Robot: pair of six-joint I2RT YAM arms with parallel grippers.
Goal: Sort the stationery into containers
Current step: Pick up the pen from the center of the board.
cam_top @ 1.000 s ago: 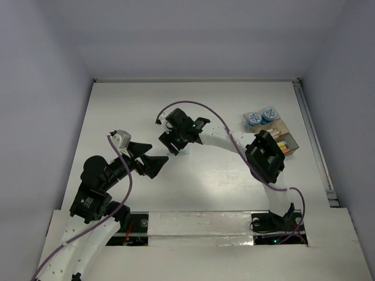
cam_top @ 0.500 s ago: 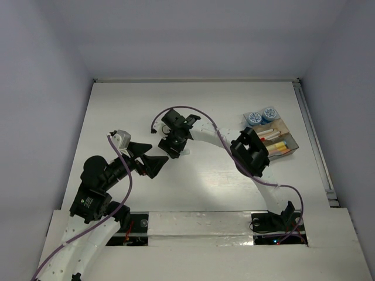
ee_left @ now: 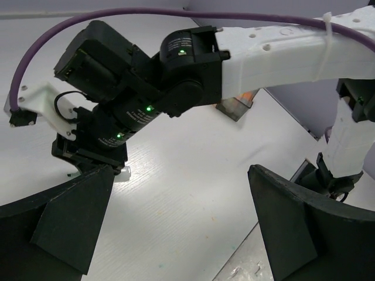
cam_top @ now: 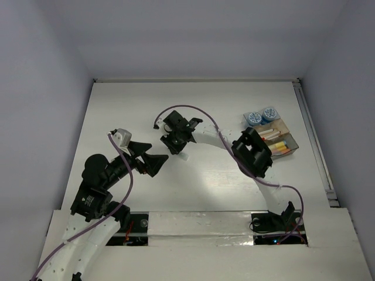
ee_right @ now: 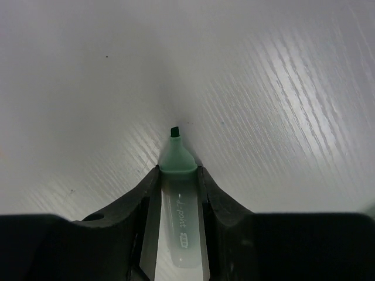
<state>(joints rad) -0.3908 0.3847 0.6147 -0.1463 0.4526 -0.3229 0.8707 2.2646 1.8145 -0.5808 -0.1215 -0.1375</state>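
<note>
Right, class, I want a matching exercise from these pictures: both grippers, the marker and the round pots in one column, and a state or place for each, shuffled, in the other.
Column one
1. left gripper
2. right gripper
3. green marker
4. round pots

Column two
A. standing beside the trays, far right
B. wide open, holding nothing
C. closed on a marker
D. gripped by its body, dark tip poking out in front

Pairs: 1-B, 2-C, 3-D, 4-A
</note>
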